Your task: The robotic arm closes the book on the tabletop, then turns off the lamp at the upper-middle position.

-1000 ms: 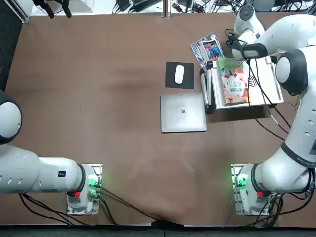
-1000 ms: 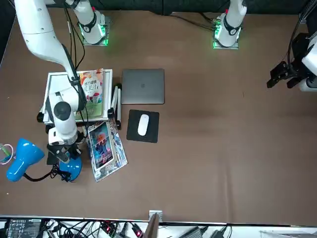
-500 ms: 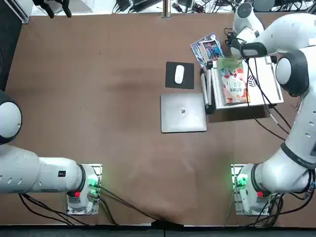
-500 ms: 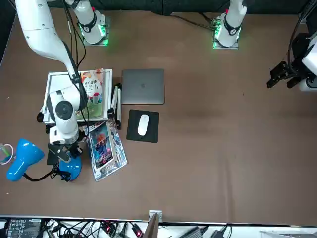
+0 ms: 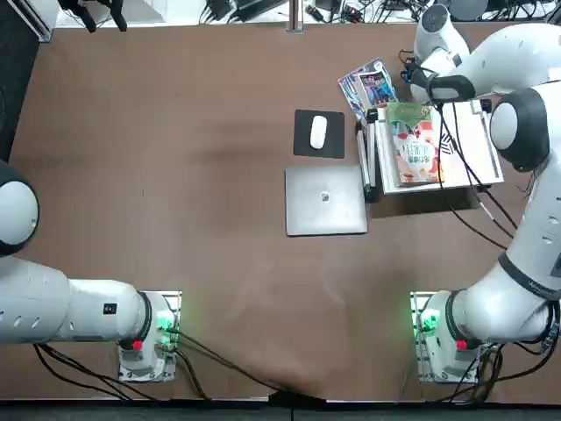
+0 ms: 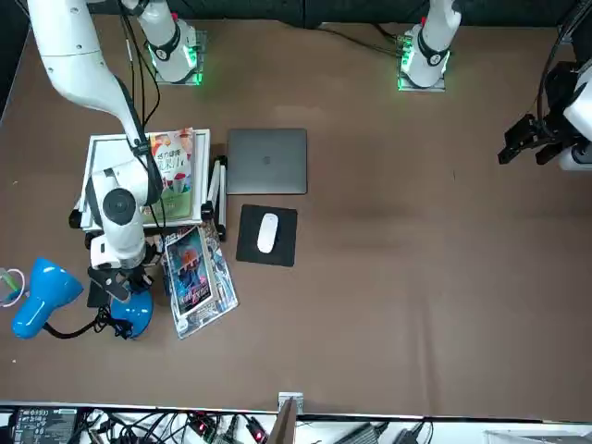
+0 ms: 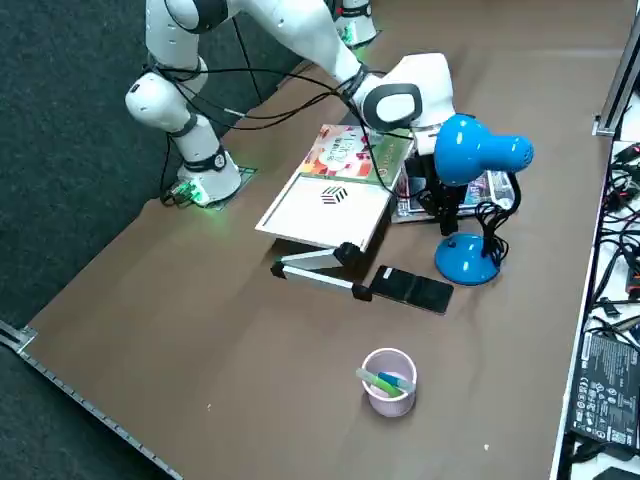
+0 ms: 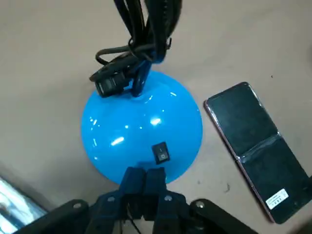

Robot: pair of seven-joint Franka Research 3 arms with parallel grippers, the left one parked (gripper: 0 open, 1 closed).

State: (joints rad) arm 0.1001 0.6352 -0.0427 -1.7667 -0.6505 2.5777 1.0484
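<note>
We see the black end effector (image 8: pixel 143 181), fingers pressed together, just above the small lamp's round bright-blue base (image 8: pixel 141 126), near its switch (image 8: pixel 160 152).

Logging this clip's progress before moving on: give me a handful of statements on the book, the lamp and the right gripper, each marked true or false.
1. The book lies closed, green cover up. True.
2. The right gripper has its fingers together just above the lamp base, near the small rocker switch. True.
3. The gripper is clamped on the lamp's black stem. False: it holds nothing; the stem rises from the far side of the base.
4. A black phone lies on the tabletop beside the lamp base. True.
5. The white mouse sits on the grey laptop. False: it sits on a black pad beside the laptop.
</note>
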